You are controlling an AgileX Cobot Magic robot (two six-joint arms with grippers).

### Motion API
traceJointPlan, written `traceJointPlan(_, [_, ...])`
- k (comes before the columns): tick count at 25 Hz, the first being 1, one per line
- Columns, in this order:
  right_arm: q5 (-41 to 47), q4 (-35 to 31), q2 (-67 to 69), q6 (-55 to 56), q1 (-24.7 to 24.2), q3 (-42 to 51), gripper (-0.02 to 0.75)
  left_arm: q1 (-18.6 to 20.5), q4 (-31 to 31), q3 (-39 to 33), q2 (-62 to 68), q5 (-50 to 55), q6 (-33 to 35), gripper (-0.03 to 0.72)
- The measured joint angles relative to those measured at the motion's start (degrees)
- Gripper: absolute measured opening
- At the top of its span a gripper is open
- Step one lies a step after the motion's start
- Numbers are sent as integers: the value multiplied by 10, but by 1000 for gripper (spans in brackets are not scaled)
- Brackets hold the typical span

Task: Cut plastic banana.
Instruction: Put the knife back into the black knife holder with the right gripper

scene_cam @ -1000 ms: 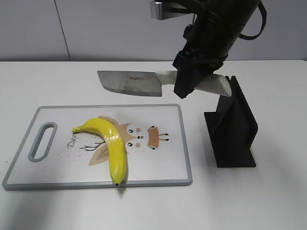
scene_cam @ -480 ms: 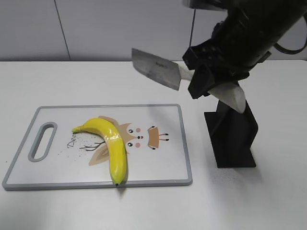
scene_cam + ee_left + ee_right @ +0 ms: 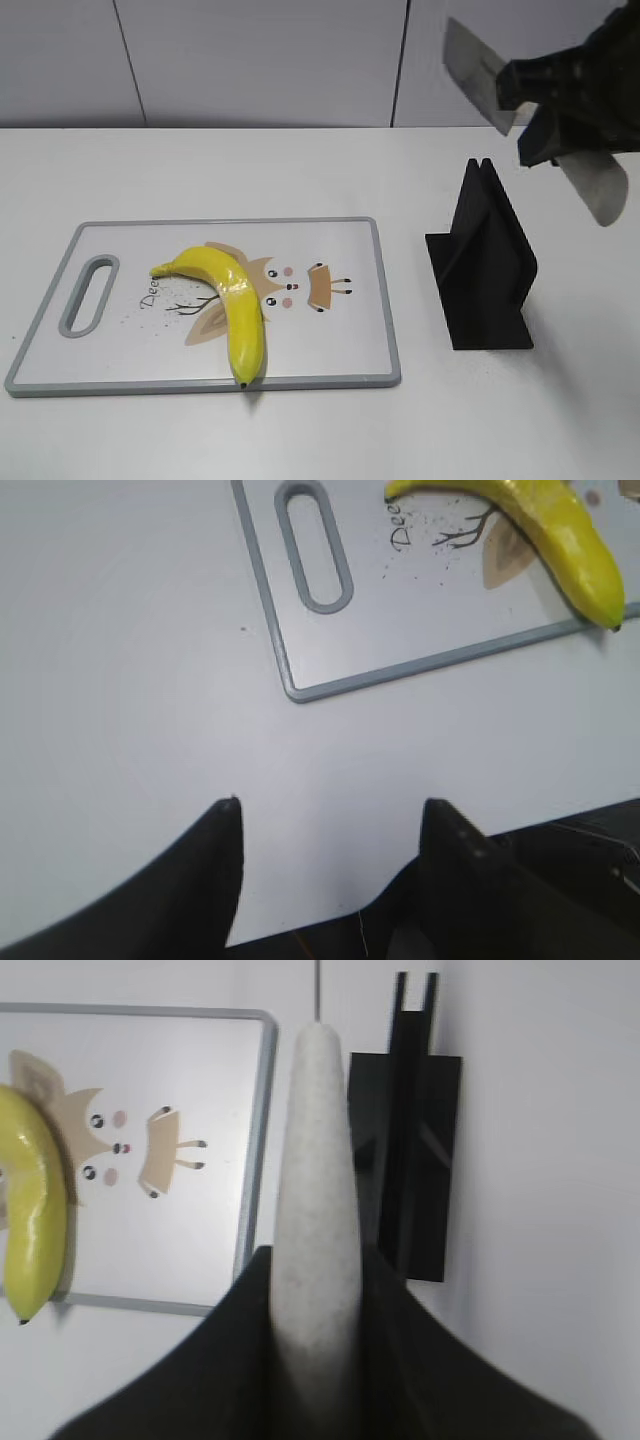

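Note:
The plastic banana (image 3: 235,300) is yellow and curved and lies whole on the white cutting board (image 3: 340,330), its dark end at the board's front edge. It also shows in the left wrist view (image 3: 560,520) and the right wrist view (image 3: 30,1210). My right gripper (image 3: 555,110) is shut on the pale handle (image 3: 318,1160) of a knife and holds it high at the upper right, with the blade (image 3: 475,75) tilted up and to the left. My left gripper (image 3: 330,810) is open and empty above bare table, near the handle-hole corner of the board (image 3: 400,610).
A black knife stand (image 3: 490,270) stands on the table right of the board, below the held knife; it also shows in the right wrist view (image 3: 410,1160). The board has a grey rim and a cartoon print. A grey wall is behind.
My right gripper has carried the knife up and to the right, from above the board's far edge to above the stand, and the blade has tilted upward. The banana has not moved.

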State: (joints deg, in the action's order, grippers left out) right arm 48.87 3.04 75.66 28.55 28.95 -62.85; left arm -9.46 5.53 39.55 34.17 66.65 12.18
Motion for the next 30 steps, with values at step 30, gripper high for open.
traceJointPlan(30, [-77, 61, 36, 68, 0, 117, 186, 0, -6, -113, -344, -45, 0, 521])
